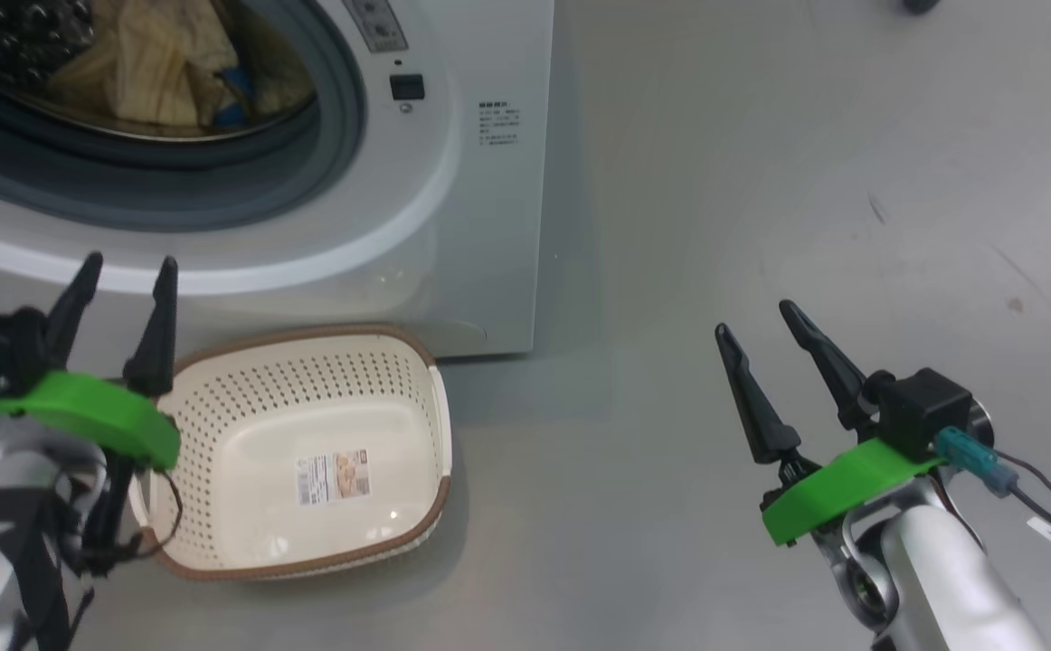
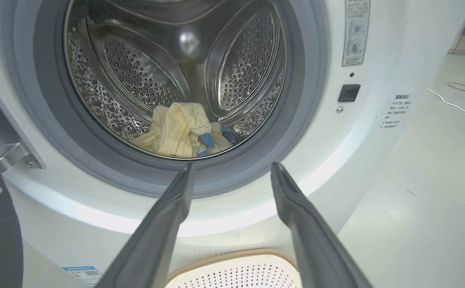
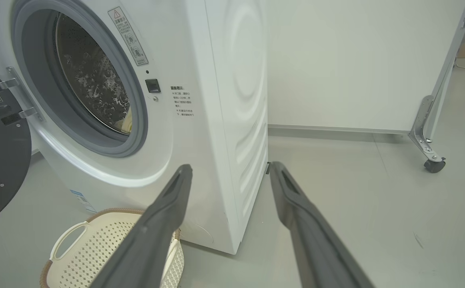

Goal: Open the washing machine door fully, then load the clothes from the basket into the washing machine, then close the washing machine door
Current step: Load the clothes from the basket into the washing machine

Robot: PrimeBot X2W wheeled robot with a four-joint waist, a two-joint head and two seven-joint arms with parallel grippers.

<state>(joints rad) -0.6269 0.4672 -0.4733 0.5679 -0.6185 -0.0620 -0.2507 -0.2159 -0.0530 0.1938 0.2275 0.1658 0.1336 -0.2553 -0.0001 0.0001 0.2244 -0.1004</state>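
Stage: loading looks finished, judging from how things lie; shutting the door is probably what is left.
Washing machine point(image 1: 453, 181): white box in the upper left of the head view, with its drum mouth uncovered.
Clothes point(image 2: 180, 132): a pale yellow heap with blue cuffs, low in the steel drum, just inside the grey gasket.
Basket point(image 1: 218, 398): on the floor point(image 1: 715, 181) at the foot of the machine, below the opening, with nothing in it but a label sticker.
Washing machine door point(image 3: 0, 168): swung wide, a dark disc at the left edge of the right wrist view, hanging from a metal hinge point(image 3: 12, 86) beside the gasket.
Key relation: the door stands off to the left of the drum mouth and beyond the left pincer, so the left arm appears much the nearer. To shut, the door has to sweep rightward across the opening.
Left pincer point(image 1: 127, 262): fingers spread and holding nothing, at the lower left of the head view over the basket's left rim, aimed at the drum mouth.
Right pincer point(image 1: 753, 318): fingers spread and empty, at the lower right over bare floor, well apart from the door.
In the way: the basket sits under the opening, and whether it is low enough to miss the door's sweep cannot be told. The left pincer itself hangs in front of the opening.
Around: a wheeled frame leg point(image 3: 428, 132) at the right of the right wrist view, well clear.
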